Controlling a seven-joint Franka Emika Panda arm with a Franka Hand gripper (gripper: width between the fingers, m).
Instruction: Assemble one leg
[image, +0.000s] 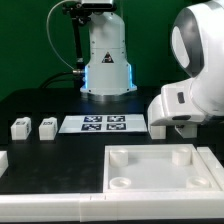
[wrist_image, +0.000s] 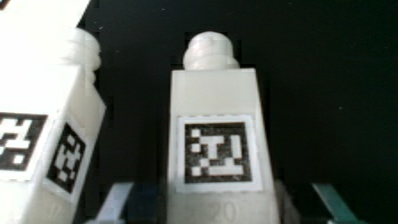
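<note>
White leg (wrist_image: 217, 110) lies centred between the fingers of the gripper (wrist_image: 221, 204), held; a second leg (wrist_image: 50, 120) lies just outside them.

One leg (wrist_image: 45, 120) and most of the claw (wrist_image: 222, 208) are cut off by the wrist view's edge

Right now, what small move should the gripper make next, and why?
Probably lift the leg: it lies centred in the gripper, held by the fingers. The second leg is close beside it, so avoid sideways drift.
</note>
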